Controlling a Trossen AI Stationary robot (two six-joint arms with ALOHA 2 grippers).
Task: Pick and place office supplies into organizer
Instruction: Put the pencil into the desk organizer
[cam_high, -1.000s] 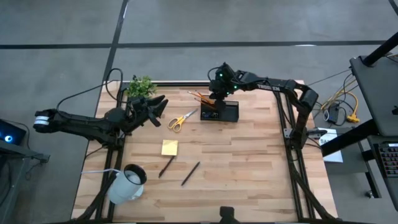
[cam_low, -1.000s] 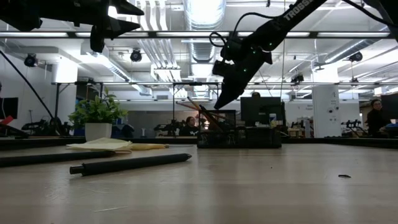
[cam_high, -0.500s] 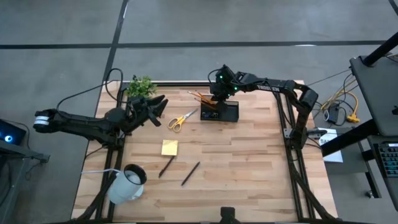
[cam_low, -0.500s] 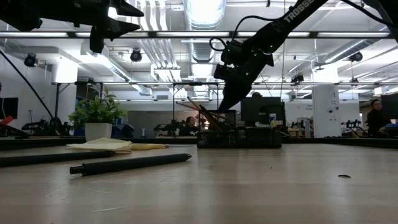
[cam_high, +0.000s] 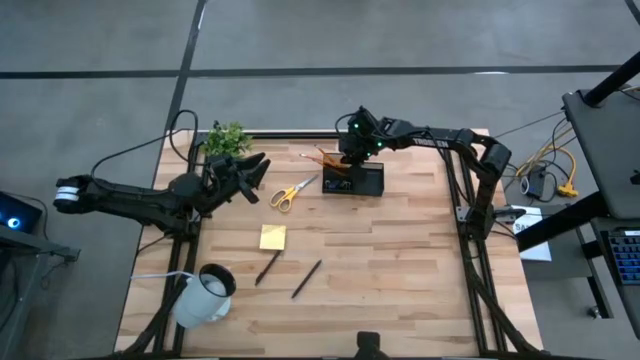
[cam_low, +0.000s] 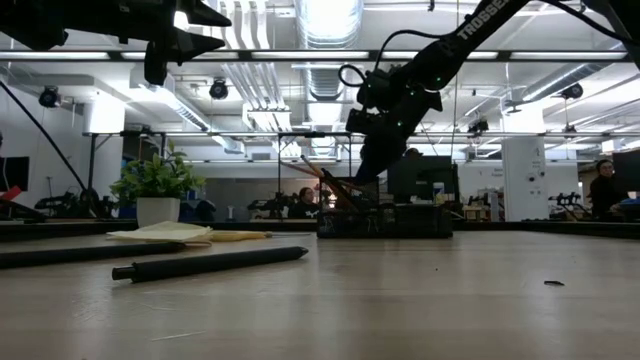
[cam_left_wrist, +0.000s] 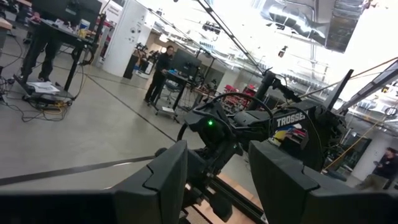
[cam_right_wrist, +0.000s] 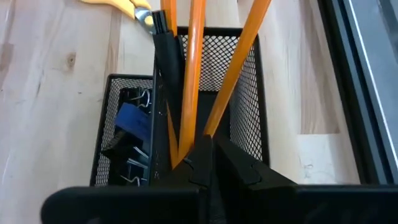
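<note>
The black mesh organizer stands at the table's far middle. Three orange pencils and a dark pen lean in one of its compartments, upper ends toward the table's left. My right gripper is shut, slanting down at that compartment's mouth. Yellow-handled scissors lie left of the organizer. A yellow sticky-note pad and two dark pens lie nearer the front. My left gripper hangs open above the table's far left, touching nothing. My right gripper's shut fingertips stand right in front of the pencils' lower parts, slanting down from the table's right. The fingers hide the place where they meet, so I cannot tell whether they touch the pencils.
A small green plant stands at the far left corner and a white mug lies near the front left. Binder clips and a blue piece fill the organizer's neighbouring compartment. Bare wood lies to the right of the organizer.
</note>
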